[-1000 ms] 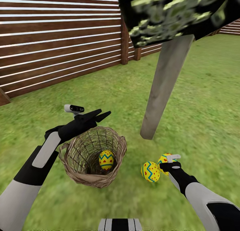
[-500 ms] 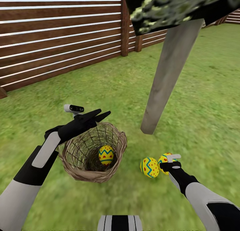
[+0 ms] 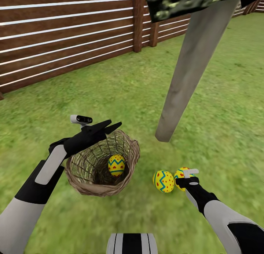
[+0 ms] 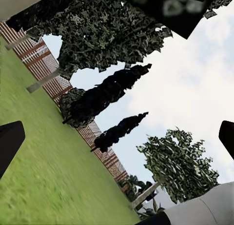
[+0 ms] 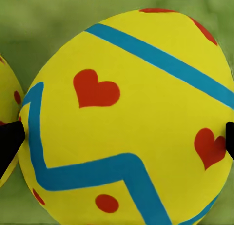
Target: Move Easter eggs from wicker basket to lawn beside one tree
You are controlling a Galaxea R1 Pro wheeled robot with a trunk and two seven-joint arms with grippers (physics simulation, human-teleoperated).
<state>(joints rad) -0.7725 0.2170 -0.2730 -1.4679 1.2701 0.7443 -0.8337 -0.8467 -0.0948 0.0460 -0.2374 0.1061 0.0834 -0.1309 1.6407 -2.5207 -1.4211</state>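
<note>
One egg (image 3: 116,165) in basket (image 3: 129,168); two eggs (image 3: 163,181) on lawn (image 3: 110,92) near tree (image 3: 190,66) base. R gripper (image 3: 183,176) around 2nd lawn egg (image 5: 131,117), fingertips at its sides, grip unclear. L gripper (image 3: 112,126) over basket rim, jaws wide, empty.

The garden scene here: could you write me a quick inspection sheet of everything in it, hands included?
Surface: green lawn, flat.
Job's things: one egg inside the basket; two eggs on the grass near the tree trunk, one free, one between the right end effector's fingers.
Clutter: nothing seen.
End effectors: left open, above the basket's rim; right low at the far egg, fingertips at its sides.
Cables: nothing seen.
Surroundings: slatted wooden fence; more trees against a cloudy sky.
</note>
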